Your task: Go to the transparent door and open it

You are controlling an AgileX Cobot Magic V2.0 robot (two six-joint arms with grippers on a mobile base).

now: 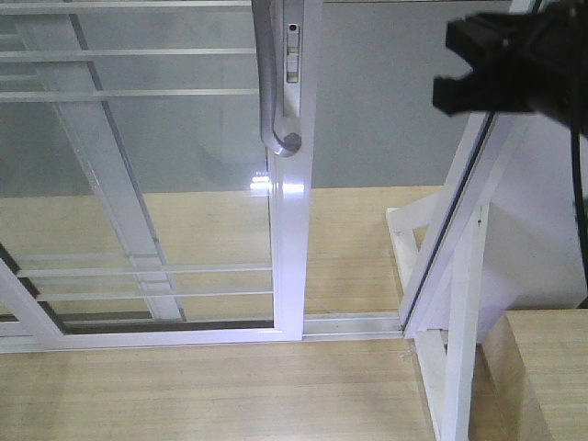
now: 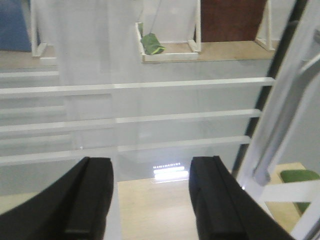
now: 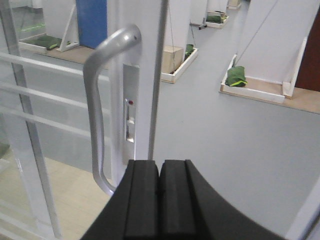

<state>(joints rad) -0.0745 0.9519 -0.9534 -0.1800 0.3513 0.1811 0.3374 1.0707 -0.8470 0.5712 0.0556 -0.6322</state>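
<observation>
The transparent door fills the left of the front view: clear glass with thin white bars and a white stile. Its curved grey pull handle hangs at the top of the stile. Between the stile and the outer frame post there is a gap. My right gripper is shut on nothing, well to the right of the handle and the stile. The right arm's black end shows at top right. My left gripper is open, facing the barred glass, with the handle to its right.
A floor track runs from the stile to the frame post. A wooden box stands at bottom right beside a white brace. Beyond the glass lie white stand bases with green bags, a blue panel and grey floor.
</observation>
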